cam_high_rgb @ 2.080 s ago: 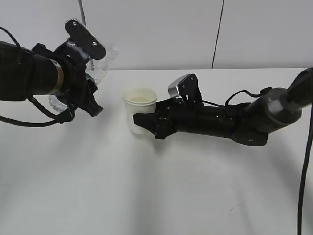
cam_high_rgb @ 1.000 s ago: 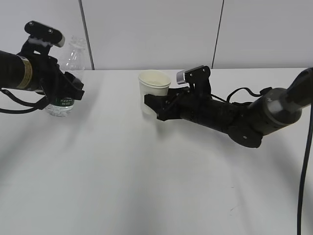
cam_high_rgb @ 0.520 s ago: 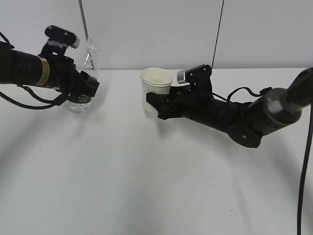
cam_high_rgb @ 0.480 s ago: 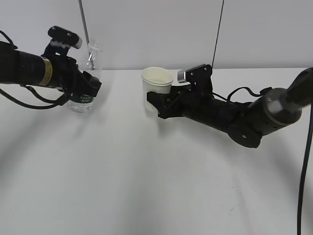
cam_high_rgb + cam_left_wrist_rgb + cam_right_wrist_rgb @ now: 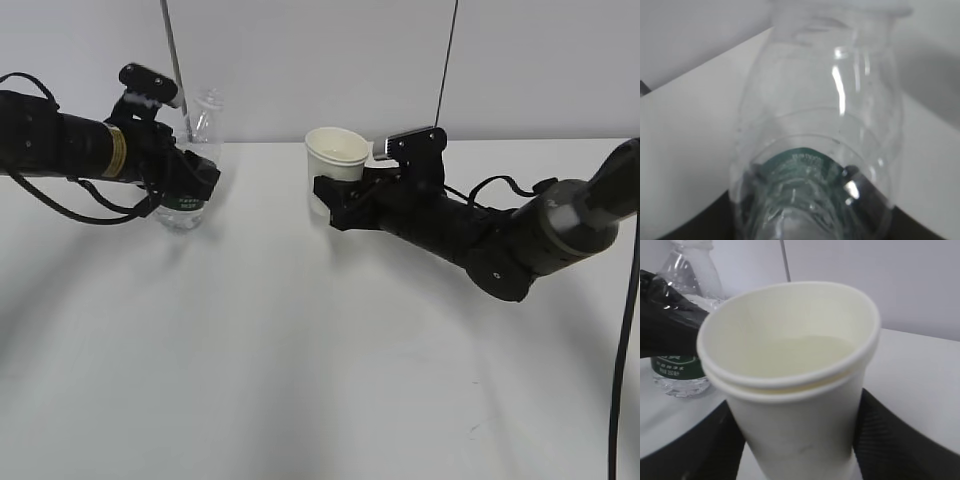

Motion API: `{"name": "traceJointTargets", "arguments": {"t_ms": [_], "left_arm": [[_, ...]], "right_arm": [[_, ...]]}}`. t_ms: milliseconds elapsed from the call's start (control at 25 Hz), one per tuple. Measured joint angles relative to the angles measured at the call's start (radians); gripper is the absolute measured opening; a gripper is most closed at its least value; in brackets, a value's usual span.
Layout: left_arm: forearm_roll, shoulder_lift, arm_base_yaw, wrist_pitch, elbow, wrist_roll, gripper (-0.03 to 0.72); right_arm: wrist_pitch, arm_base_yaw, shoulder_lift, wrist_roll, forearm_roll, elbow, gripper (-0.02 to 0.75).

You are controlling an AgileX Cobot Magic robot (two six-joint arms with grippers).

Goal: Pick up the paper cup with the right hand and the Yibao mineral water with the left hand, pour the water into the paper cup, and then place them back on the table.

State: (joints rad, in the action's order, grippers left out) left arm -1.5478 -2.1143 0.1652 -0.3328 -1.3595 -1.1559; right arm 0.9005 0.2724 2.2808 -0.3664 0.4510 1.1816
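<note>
On the table (image 5: 300, 380), toward its far edge: two task items, each held in a gripper. Item one, the Yibao mineral water (image 5: 192, 165), clear bottle with green label, upright, clamped about its lower body by the left hand (image 5: 180, 172); its base sits at or just above the tabletop, contact not determinable. The upright hold judged to suit setting the bottle down without spilling what remains. Item two, the paper cup (image 5: 335, 170), cream-white, upright, open end up, jaws of the right hand (image 5: 345, 200) closed on its lower half; the right wrist view shows pale liquid inside and what reads as a doubled rim, possibly two nested cups. The cup appears raised slightly off the surface, kept level, so that its contents stay in. Bottle and cup stand well apart, bare tabletop between them. Surroundings: grey partition wall (image 5: 320, 60) behind, with dark vertical seams; black cable (image 5: 625, 350) hanging at the right edge. Nothing lies beneath either item to obstruct placement; pouring judged done, putting-down remaining.
</note>
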Motion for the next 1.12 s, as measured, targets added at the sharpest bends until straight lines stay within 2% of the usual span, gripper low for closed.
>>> {"name": "traceJointTargets", "arguments": {"t_ms": [280, 520, 960, 1120], "left_arm": [[0.208, -0.026, -0.001, -0.048, -0.003, 0.179, 0.312], [0.372, -0.066, -0.027, -0.175, -0.003, 0.288, 0.314], [0.496, -0.091, -0.056, -0.296, -0.003, 0.39, 0.312], [0.505, -0.13, -0.058, -0.339, -0.003, 0.408, 0.312]], "right_arm": [[-0.006, -0.019, 0.0, 0.015, -0.098, 0.0, 0.488], [-0.006, -0.036, 0.0, 0.021, -0.117, 0.0, 0.488], [-0.006, -0.038, 0.0, 0.053, -0.132, 0.0, 0.488], [-0.006, -0.04, 0.0, 0.058, -0.132, 0.0, 0.488]]}}
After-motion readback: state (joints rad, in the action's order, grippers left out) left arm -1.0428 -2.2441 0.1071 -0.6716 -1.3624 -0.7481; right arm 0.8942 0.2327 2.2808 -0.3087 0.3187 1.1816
